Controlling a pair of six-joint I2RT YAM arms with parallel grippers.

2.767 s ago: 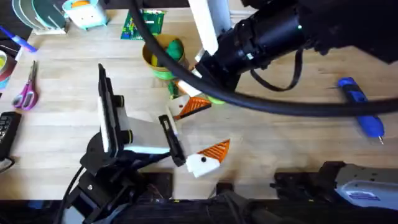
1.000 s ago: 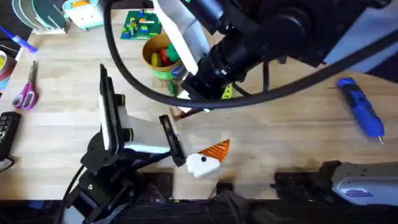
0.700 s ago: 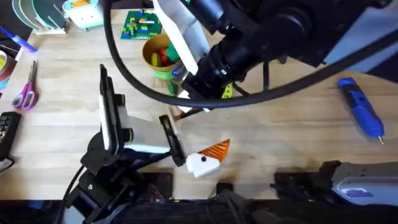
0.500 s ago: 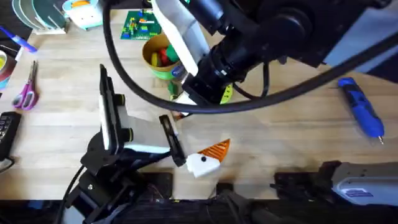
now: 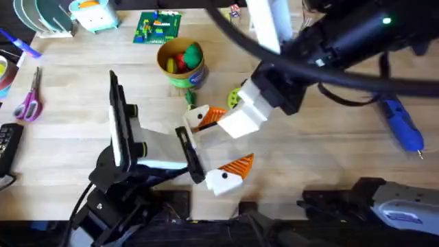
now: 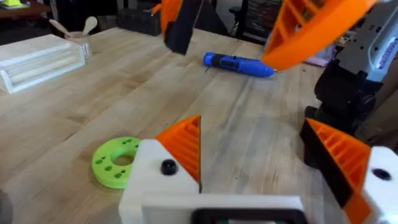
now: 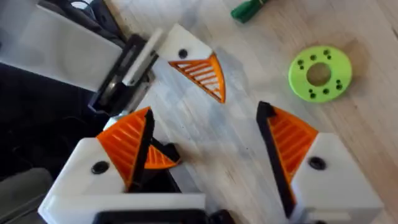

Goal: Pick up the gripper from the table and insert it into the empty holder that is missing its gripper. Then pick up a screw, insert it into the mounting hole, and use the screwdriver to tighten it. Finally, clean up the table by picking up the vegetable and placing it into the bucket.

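I hold the right end effector (image 5: pixel 221 123) low over the wooden bench (image 5: pixel 322 154), fingers spread wide, reaching across the middle. The small round lime-green disc (image 7: pixel 320 73) and slender dark green toy vegetable (image 7: pixel 250 9) lie just beyond it. The left end effector (image 6: pixel 273 168) rests nearby, also spread wide.

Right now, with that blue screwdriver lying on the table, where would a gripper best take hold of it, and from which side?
Probably around the thick blue body of the screwdriver, about mid-length, coming straight down from above. It lies flat on the table, so fingers can straddle its narrow width. The thin metal bit at its near end looks too slim to hold securely.
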